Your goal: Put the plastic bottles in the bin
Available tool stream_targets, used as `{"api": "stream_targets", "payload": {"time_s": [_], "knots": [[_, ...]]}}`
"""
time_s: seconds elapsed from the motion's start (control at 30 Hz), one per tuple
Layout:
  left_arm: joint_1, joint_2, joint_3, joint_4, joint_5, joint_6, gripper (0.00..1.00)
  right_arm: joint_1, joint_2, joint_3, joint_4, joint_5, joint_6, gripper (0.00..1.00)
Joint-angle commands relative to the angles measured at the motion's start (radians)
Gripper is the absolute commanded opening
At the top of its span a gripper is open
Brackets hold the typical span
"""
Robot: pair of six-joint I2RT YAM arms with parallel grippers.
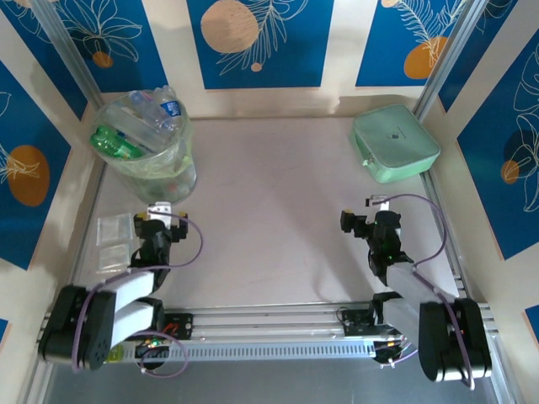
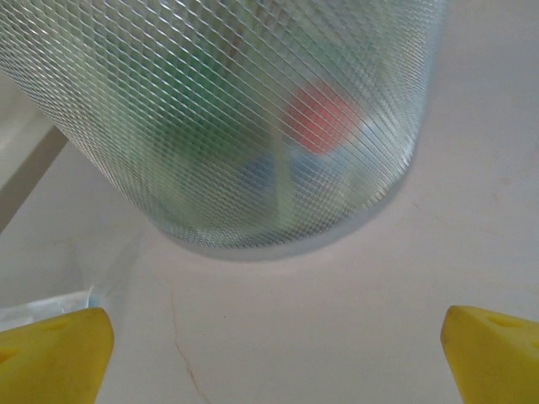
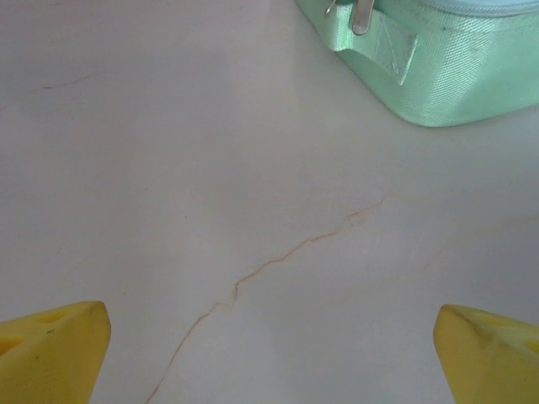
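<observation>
left pincer (image 2: 274,358): its 2 yellow fingers (image 2: 59,353) stand wide apart with nothing between them, low over the bare table (image 1: 269,219). clear packets (image 1: 114,240) lie to its left, beside the arm. the bin (image 2: 253,126) stands upright just ahead of it, not touching. the bottles (image 1: 139,126), green and clear, lie inside the bin, heaped near the rim. right pincer (image 3: 269,358): fingers wide apart, empty. a mint case (image 3: 438,67) lies ahead and to its right, apart from it.
</observation>
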Motion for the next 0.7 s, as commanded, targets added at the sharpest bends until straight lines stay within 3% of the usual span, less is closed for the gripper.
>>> {"api": "stream_targets", "payload": {"time_s": [0.0, 0.13, 0.23, 0.37, 0.43, 0.67], "knots": [[0.052, 0.176, 0.033, 0.379, 0.059, -0.051, 0.99, -0.031, 0.095, 0.068, 0.185, -0.099, 0.03, 0.99], [0.085, 0.453, 0.028, 0.657, 0.193, -0.061, 0.99, -0.052, 0.231, 0.106, 0.316, -0.145, 0.007, 0.99], [0.085, 0.424, 0.085, 0.52, 0.198, -0.059, 0.99, -0.072, 0.342, 0.143, 0.382, -0.188, 0.017, 0.99], [0.083, 0.409, 0.214, 0.267, 0.182, -0.053, 0.99, -0.085, 0.522, 0.125, 0.622, -0.167, 0.044, 0.99], [0.081, 0.409, 0.241, 0.213, 0.215, -0.04, 0.99, -0.079, 0.491, 0.226, 0.359, -0.232, 0.004, 0.99], [0.08, 0.413, 0.243, 0.216, 0.213, -0.038, 0.99, -0.062, 0.506, 0.233, 0.369, -0.224, -0.016, 0.99]]}}
